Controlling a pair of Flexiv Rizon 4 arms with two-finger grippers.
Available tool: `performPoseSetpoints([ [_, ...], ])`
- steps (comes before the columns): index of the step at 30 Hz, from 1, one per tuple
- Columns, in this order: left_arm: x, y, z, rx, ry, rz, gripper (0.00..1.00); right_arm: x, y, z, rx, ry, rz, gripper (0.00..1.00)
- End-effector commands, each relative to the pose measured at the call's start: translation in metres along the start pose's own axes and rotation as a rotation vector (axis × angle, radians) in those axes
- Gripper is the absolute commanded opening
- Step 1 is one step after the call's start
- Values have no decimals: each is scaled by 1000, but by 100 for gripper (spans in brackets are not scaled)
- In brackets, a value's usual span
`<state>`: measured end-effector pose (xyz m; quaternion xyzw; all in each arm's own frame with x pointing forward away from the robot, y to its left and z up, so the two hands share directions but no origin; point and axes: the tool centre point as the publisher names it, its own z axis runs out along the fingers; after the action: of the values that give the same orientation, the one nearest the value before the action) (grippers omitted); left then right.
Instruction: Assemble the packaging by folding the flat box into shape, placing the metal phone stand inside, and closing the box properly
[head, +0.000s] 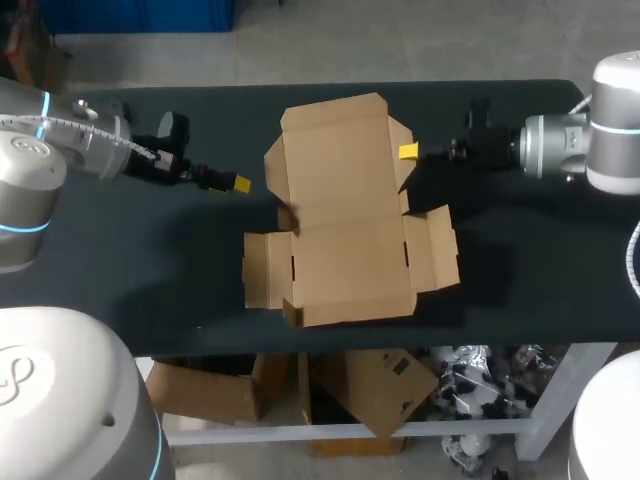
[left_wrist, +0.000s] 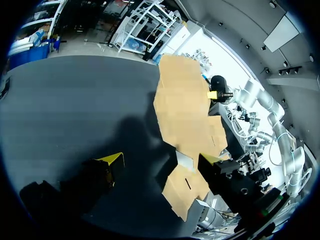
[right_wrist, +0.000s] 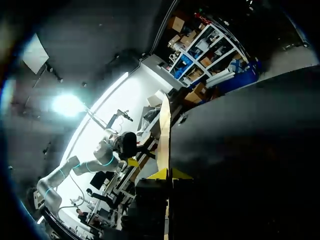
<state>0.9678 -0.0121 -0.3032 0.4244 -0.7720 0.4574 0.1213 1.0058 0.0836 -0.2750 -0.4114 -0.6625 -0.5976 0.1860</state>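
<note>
I am seeing the flat box (head: 345, 240) lying opened out on the dark worktop (head: 130, 260), between my two tools, with its flaps spreading out to the sides. My right tool (head: 408, 151) is sitting at the box's far panel, on the edge facing that arm, and it is grasping a side flap (right_wrist: 164, 130) there. In its own wrist view the cardboard is standing edge-on and running straight down between the two yellow tips, which are closing on it from both sides. My left tool (head: 241, 184) is hanging just beside the opposite edge of the box, not touching it. It is released: in its wrist view the two yellow fingers (left_wrist: 114, 159) are standing wide apart with nothing between them but worktop and the nearest edge of cardboard. Ahead of the left tool the box is stretching away across the worktop, and the right tool's yellow tip is showing at the box's far side. One small flap is lying close beside the left tool's other finger.
</note>
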Motion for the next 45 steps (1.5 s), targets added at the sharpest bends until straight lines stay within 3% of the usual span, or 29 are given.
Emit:
performPoseSetpoints([
  [1,0,0,0,2,0,0,100,1,7,-2,1,18,-10,0],
  [16,0,0,0,2,0,0,100,5,15,6,-25,107,-52,0],
  [35,25,-32,14,133,115,148,100,13,16,11,-81,156,-92,0],
  [45,39,-61,24,186,186,230,100,21,13,7,-134,196,-115,0],
])
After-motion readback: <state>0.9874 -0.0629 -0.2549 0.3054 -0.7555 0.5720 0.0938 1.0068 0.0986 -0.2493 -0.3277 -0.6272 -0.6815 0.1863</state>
